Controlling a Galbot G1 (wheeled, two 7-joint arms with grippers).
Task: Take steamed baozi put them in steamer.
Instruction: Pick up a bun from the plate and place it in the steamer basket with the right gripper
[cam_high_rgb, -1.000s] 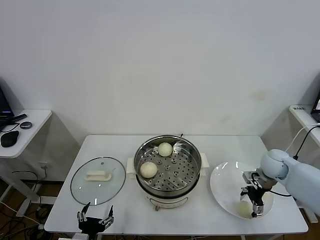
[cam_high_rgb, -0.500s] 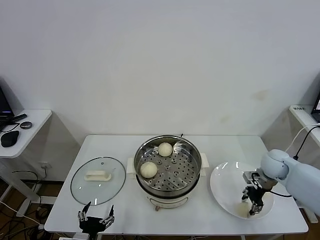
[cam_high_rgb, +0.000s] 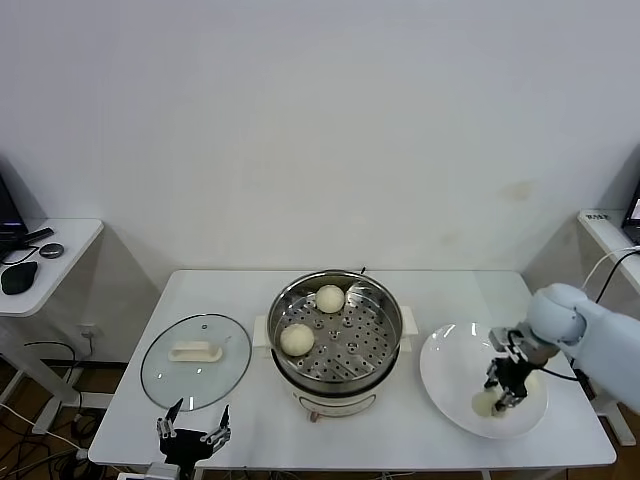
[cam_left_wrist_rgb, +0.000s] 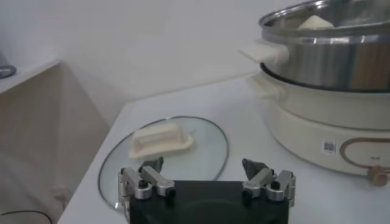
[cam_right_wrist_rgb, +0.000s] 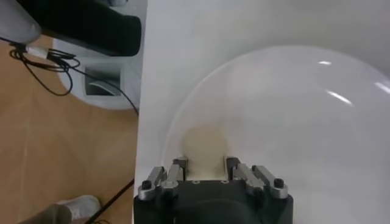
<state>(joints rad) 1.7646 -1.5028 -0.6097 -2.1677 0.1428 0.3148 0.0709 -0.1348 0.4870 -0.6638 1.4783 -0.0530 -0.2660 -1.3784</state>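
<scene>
Two cream-white steamed baozi (cam_high_rgb: 330, 298) (cam_high_rgb: 297, 340) lie on the perforated tray of the steel steamer (cam_high_rgb: 358, 352) at the table's middle. A third baozi (cam_high_rgb: 484, 403) is over the near part of the white plate (cam_high_rgb: 448, 368), and my right gripper (cam_high_rgb: 503, 392) is shut on it. In the right wrist view this bun (cam_right_wrist_rgb: 205, 145) sits squeezed between the right gripper's (cam_right_wrist_rgb: 205, 162) fingers. I cannot tell whether it still touches the plate (cam_right_wrist_rgb: 304, 122). My left gripper (cam_high_rgb: 193, 432) waits open and empty at the table's front left edge.
The round glass lid (cam_high_rgb: 170, 378) with its white handle (cam_high_rgb: 195, 351) lies flat left of the steamer, just beyond the left gripper (cam_left_wrist_rgb: 204, 167). The steamer's side (cam_left_wrist_rgb: 329, 61) and white base show beside the lid (cam_left_wrist_rgb: 201, 140). A side desk (cam_high_rgb: 40, 270) stands far left.
My right gripper's fingers have shut on the baozi on the plate, and the wrist has shifted slightly away from the front edge with it. The left arm has not moved.
</scene>
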